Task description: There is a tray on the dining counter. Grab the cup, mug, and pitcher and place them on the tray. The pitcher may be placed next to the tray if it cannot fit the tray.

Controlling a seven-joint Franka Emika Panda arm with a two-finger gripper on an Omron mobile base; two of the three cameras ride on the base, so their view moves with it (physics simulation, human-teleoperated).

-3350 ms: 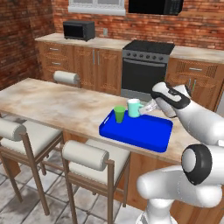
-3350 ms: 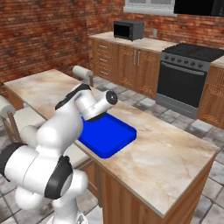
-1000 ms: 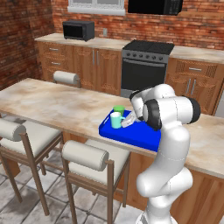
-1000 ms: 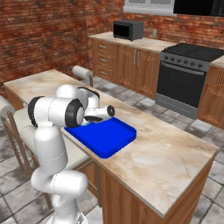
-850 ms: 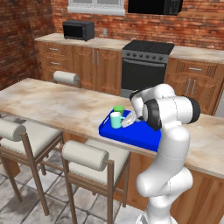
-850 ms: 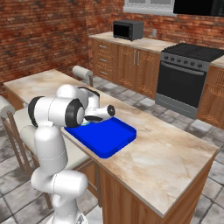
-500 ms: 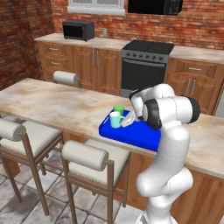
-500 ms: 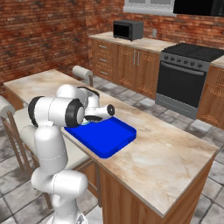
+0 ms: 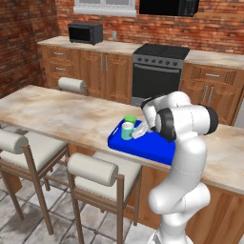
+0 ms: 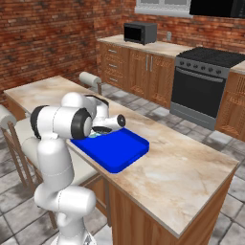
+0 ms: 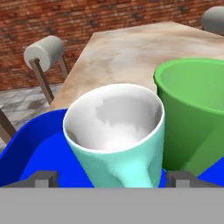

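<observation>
The blue tray (image 9: 151,148) lies on the dining counter (image 9: 57,114), also seen from the other side as the tray (image 10: 115,150). On its left end the pale teal mug (image 9: 127,130) stands upright, with the green cup (image 9: 130,119) right beside it. In the hand view the mug (image 11: 116,131) is close up with the cup (image 11: 197,113) to its right, both on the tray (image 11: 26,148). My gripper (image 11: 113,179) is open, its fingertips (image 11: 41,179) wide on either side of the mug's base with gaps. The gripper (image 9: 138,133) sits low over the tray. The pitcher is out of view.
A stool with a padded back stands at the counter's far edge. Two stools (image 9: 93,169) line the near side, and their padded backs (image 11: 43,50) show beyond the tray. The stove (image 9: 157,71) and wooden cabinets are behind. Bare counter (image 10: 182,177) stretches right of the tray.
The arm brought the mug down onto the tray beside the cup. In the last second the jaws opened and let the mug go; the arm has barely moved since.
</observation>
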